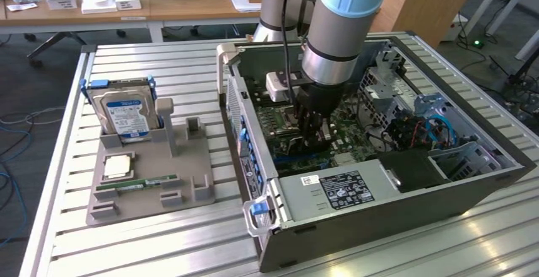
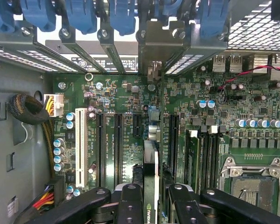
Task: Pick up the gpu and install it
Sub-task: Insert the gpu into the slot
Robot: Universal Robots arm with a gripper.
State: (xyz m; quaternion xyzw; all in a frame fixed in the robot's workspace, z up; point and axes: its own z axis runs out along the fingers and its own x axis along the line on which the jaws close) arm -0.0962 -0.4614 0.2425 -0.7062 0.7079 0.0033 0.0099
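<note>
The gpu (image 2: 150, 161) stands edge-on between my fingers (image 2: 130, 200), a thin dark card with a green logo near my grip. Its silver end bracket (image 2: 161, 44) sits against the case's rear slot openings. My gripper (image 2: 151, 195) is shut on the card, low over the green motherboard (image 2: 224, 102), in line with the long black expansion slots (image 2: 116, 144). In the exterior view my gripper (image 1: 316, 135) reaches down inside the open computer case (image 1: 379, 182); whether the card's edge is seated in a slot is hidden.
A grey fixture tray (image 1: 151, 192) on the exterior view's left holds a hard drive (image 1: 126, 113), a RAM stick (image 1: 135, 183) and a CPU (image 1: 118, 165). Inside the case are a white slot (image 2: 80, 149), blue bracket clips (image 2: 84, 14), cable bundles (image 2: 28, 109) and the power supply (image 1: 337, 192).
</note>
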